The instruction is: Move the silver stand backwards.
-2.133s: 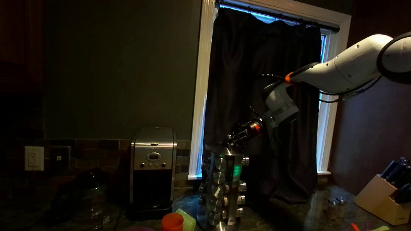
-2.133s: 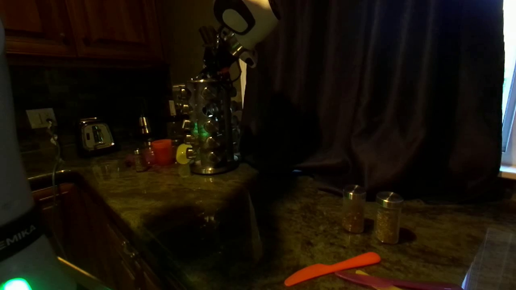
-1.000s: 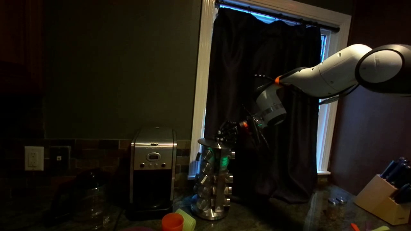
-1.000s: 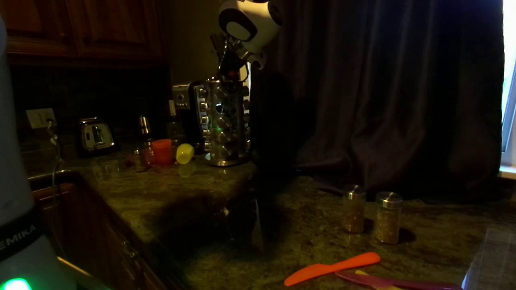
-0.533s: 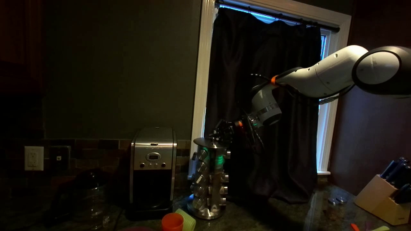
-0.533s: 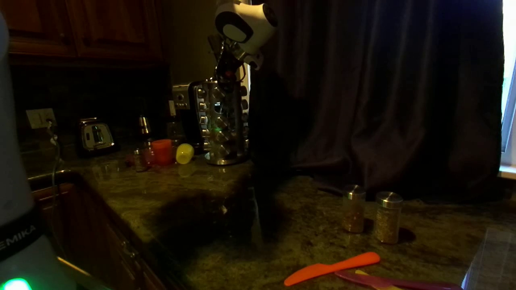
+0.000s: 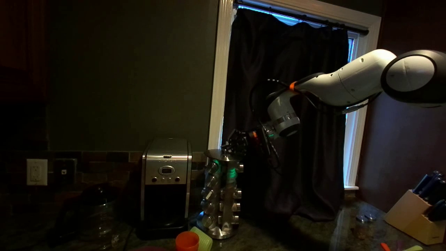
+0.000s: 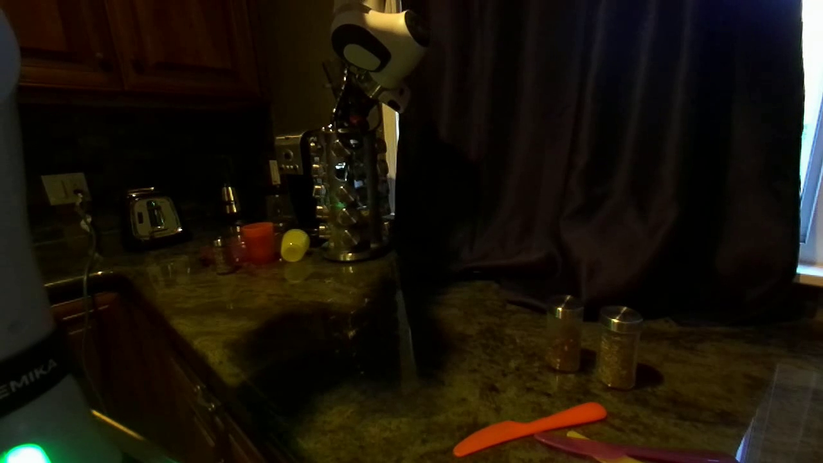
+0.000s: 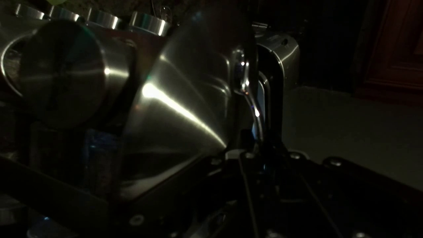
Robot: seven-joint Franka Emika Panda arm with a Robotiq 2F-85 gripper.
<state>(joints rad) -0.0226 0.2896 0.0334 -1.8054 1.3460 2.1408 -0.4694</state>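
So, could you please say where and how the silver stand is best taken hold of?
I'd take the silver stand by the slim curved handle on its round top, coming slantwise from above, as the gripper is placed now. It rises narrow from that top, so should be easy to close on; lower down, jar lids jutting from the sides would likely get in the way.

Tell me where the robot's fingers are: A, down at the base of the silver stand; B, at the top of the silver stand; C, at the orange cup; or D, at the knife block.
B, since an exterior view shows the fingers at the top of the silver stand, and the wrist view shows its curved handle reaching right to them.
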